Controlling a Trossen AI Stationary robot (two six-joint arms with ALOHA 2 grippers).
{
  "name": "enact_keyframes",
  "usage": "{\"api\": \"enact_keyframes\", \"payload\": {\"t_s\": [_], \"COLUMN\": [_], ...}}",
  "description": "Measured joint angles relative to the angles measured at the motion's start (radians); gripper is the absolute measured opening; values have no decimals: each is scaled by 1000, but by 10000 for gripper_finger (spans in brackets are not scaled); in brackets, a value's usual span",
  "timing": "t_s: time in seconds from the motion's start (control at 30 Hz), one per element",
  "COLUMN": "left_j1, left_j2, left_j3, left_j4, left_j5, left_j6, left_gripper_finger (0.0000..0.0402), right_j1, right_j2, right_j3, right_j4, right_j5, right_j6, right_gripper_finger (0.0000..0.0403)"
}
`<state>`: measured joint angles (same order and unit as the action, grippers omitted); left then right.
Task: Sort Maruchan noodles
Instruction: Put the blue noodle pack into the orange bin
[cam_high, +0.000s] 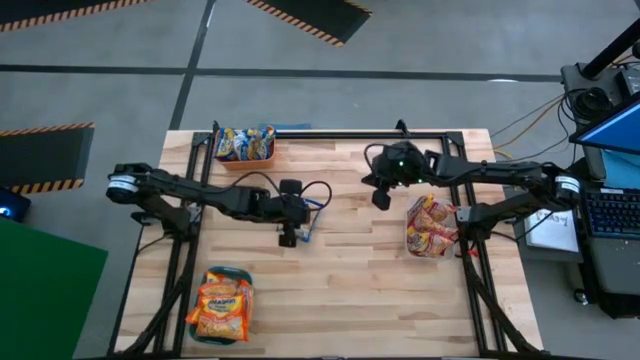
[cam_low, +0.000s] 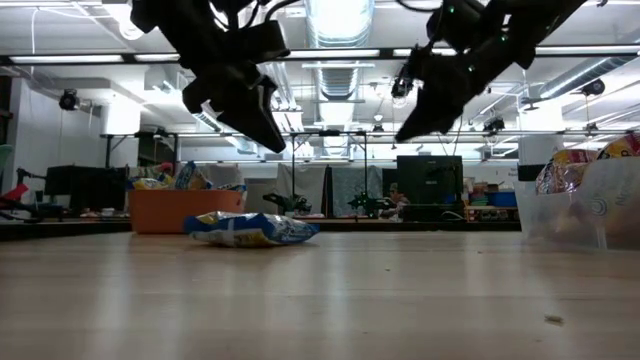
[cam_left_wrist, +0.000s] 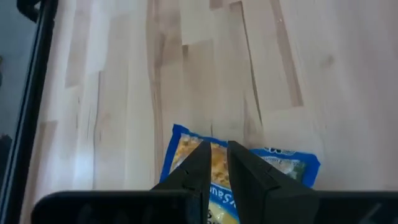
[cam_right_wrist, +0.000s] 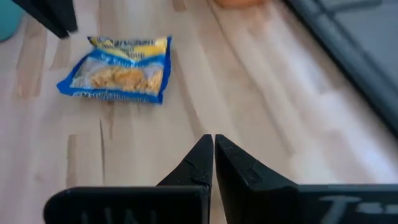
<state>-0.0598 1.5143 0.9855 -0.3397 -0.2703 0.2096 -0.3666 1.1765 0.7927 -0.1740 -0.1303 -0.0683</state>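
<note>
One blue-and-yellow noodle packet (cam_high: 306, 226) lies flat on the wood near the table's middle, also seen as the packet (cam_low: 250, 229), the packet (cam_left_wrist: 249, 177) and the packet (cam_right_wrist: 118, 70). My left gripper (cam_high: 288, 238) hangs above it, raised clear of the table (cam_low: 268, 138). Its fingers (cam_left_wrist: 216, 149) are drawn together with only a thin slit between them, and they hold nothing. My right gripper (cam_high: 382, 200) hovers to the right of the middle, high above the table (cam_low: 410, 130). It is shut (cam_right_wrist: 213, 142) and empty.
An orange bin (cam_high: 245, 157) with blue-and-yellow packets stands at the far edge, left of centre. A teal bin (cam_high: 207, 335) holding orange packets sits at the near left. A clear bin (cam_high: 410, 240) of red packets stands at the right. Bare wood lies between them.
</note>
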Motion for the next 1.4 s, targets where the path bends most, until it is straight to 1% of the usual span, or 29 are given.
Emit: {"api": "enact_keyframes", "payload": {"t_s": [0.1, 0.17, 0.33, 0.4, 0.53, 0.6, 0.73, 0.87, 0.93, 1.0, 1.07, 1.13, 1.17, 1.27, 1.4], "left_j1": [5, 8, 21, 29, 44, 48, 56, 72, 84, 95, 104, 111, 113, 118, 121], "left_j2": [0, 0, 0, 0, -4, -4, -4, -4, -4, -4, -4, -5, -5, -5, -5], "left_j3": [-1, -4, -26, -42, -80, -91, -95, -96, -96, -96, -96, -96, -96, -96, -96], "left_j4": [3, 9, 27, 55, 119, 129, 152, 154, 150, 135, 113, 90, 82, 76, 56], "left_j5": [4, 28, 121, 157, 196, 209, 211, 211, 209, 200, 185, 182, 182, 173, 99], "left_j6": [38, 62, 119, 130, 142, 158, 183, 196, 196, 186, 168, 149, 138, 78, -38], "left_gripper_finger": [36, 36, 36, 36, 36, 36, 36, 36, 36, 36, 36, 36, 36, 36, 36], "right_j1": [13, 25, 47, 51, 58, 68, 94, 128, 133, 131, 131, 130, 130, 131, 131], "right_j2": [15, 21, 11, 2, -23, -37, -70, -110, -127, -138, -139, -133, -126, -95, -24], "right_j3": [-31, -45, -84, -88, -92, -95, -95, -103, -106, -106, -106, -107, -107, -109, -109], "right_j4": [-3, 5, 100, 129, 131, 131, 128, 134, 152, 154, 145, 124, 120, 127, 204], "right_j5": [-1, -2, -10, -32, -81, -86, -87, -87, -78, -29, 49, 106, 115, 130, 131], "right_j6": [74, 95, 78, 70, 72, 71, 66, 20, 30, 93, 160, 195, 207, 236, 252], "right_gripper_finger": [9, 9, 9, 9, 9, 9, 9, 9, 9, 9, 9, 9, 9, 9, 9]}}
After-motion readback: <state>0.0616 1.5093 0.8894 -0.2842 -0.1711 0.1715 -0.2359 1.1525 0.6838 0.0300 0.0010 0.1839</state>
